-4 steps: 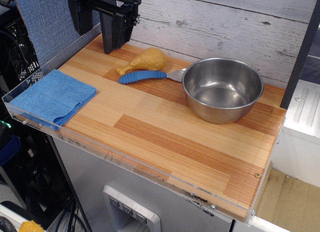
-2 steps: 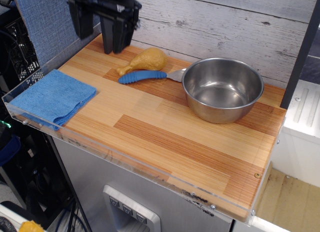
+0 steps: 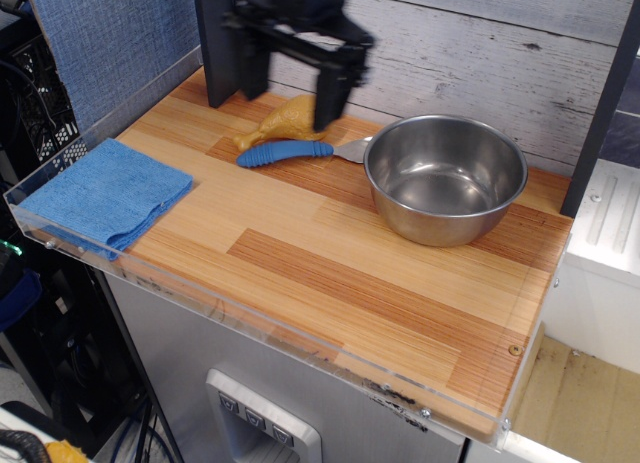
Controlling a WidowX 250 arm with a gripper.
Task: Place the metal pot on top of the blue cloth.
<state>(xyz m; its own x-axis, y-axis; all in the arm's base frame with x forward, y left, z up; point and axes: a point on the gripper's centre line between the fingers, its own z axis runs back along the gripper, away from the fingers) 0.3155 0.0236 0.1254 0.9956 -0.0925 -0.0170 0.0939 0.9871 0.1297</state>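
Note:
The metal pot [image 3: 445,176] stands upright and empty on the right half of the wooden tabletop. The blue cloth [image 3: 105,194] lies flat at the left end of the table, far from the pot. My gripper [image 3: 291,91] is black, open and empty, its fingers pointing down. It hangs above the back of the table, over the yellow toy drumstick, to the left of the pot and well right of the cloth.
A yellow toy drumstick [image 3: 288,122] and a blue-handled spoon [image 3: 285,152] lie below the gripper, left of the pot, the spoon's metal end touching the pot. A clear acrylic rim [image 3: 250,318] edges the wooden table [image 3: 330,273]. A grey-blue panel [image 3: 100,38] stands back left.
My gripper has moved right along the back of the table, from the back-left corner to above the drumstick, closer to the pot. Nothing else moved.

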